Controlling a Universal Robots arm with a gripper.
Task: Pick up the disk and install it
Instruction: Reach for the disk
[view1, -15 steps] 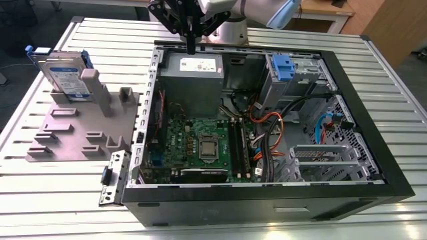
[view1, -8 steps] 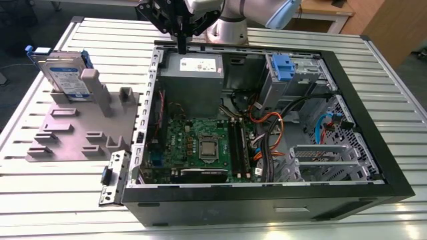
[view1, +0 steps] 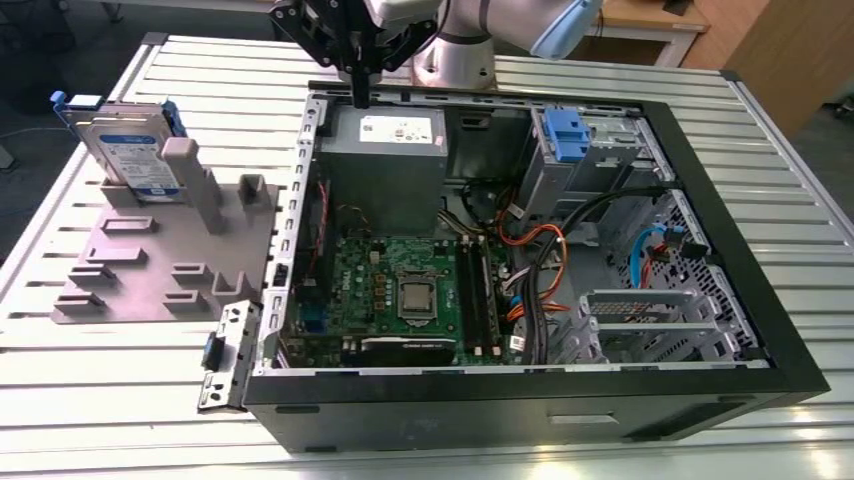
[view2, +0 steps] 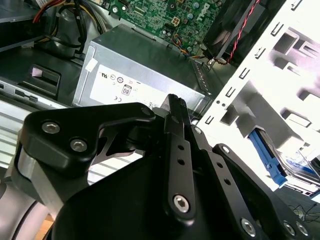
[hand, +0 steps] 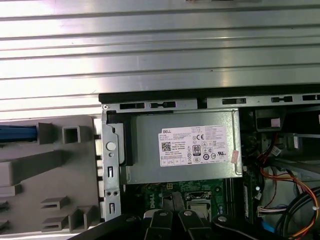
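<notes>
In the exterior view the gripper (view1: 360, 97) hangs over the back edge of the open computer (view1: 534, 405), just above the gray power box (view1: 387, 140). Its fingers are pressed together and hold nothing. The disk (view1: 134, 150) stands on its edge in a gray holder (view1: 147, 260) on the table (view1: 80, 400). It is well off to the gripper's side, toward the exterior view's left, and nothing touches it. Its bottom part is hidden down in the holder.

The job right now seems to be getting to the disk. I think it goes best if the gripper opens wide and comes straight down over the disk's top edge. Then it should squeeze the flat sides and lift straight up, so the disk does not catch on the holder.

In the second wrist view the gripper (view2: 176, 102) is close up, with the power box (view2: 135, 75) behind it. The disk (view2: 267, 156) peeks out past the gripper. The holder (view2: 280, 75) beside it is so bright that its shape is hard to see.

In the first wrist view the power box (hand: 185, 147) lies right ahead of the gripper. A blue bit of the disk (hand: 17, 134) is cut off at the picture's edge. Among the wires (hand: 285, 185) I cannot tell where the disk should go.
</notes>
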